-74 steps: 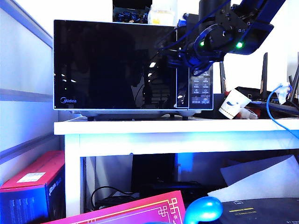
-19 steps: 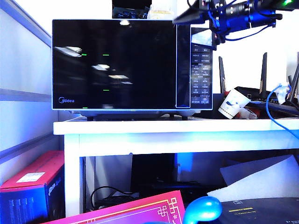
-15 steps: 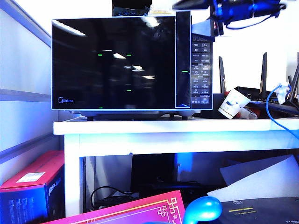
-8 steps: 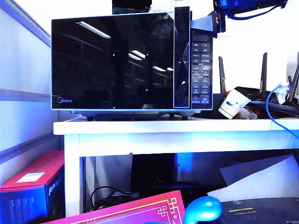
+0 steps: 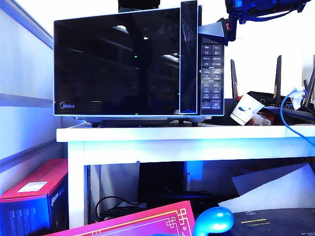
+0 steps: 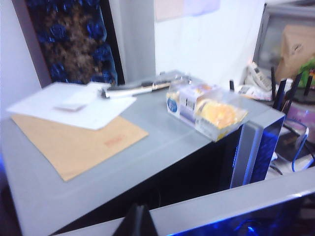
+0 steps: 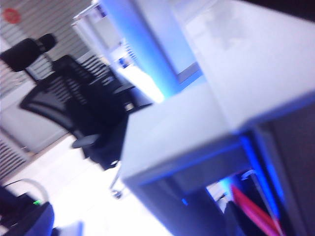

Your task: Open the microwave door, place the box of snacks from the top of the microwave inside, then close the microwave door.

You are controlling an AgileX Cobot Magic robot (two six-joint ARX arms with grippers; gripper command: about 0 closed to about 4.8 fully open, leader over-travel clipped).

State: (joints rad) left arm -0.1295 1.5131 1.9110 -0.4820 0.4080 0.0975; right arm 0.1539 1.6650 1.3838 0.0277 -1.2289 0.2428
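Note:
The black microwave (image 5: 212,73) stands on a white table. The microwave door (image 5: 118,64) hangs partly open, its handle edge swung out toward the exterior camera. In the left wrist view the door's grey top edge (image 6: 236,202) crosses in front. Beyond it, on the microwave's grey top (image 6: 162,147), lies the box of snacks (image 6: 206,108), whitish with yellow. In the exterior view the door hides that box. My left gripper (image 6: 138,220) is shut and empty, its dark tip at the door's top edge. My right gripper (image 5: 212,28) hangs open by the microwave's top right corner, holding nothing.
White papers (image 6: 74,103), a brown envelope (image 6: 78,142) and a pen (image 6: 133,88) lie on the microwave top before a dark box of blue-wrapped items (image 6: 74,39). On the table (image 5: 197,135) right of the microwave are a paper cup (image 5: 244,109) and router antennas (image 5: 278,78).
The door has swung further open toward the exterior camera. My right arm has drawn up.

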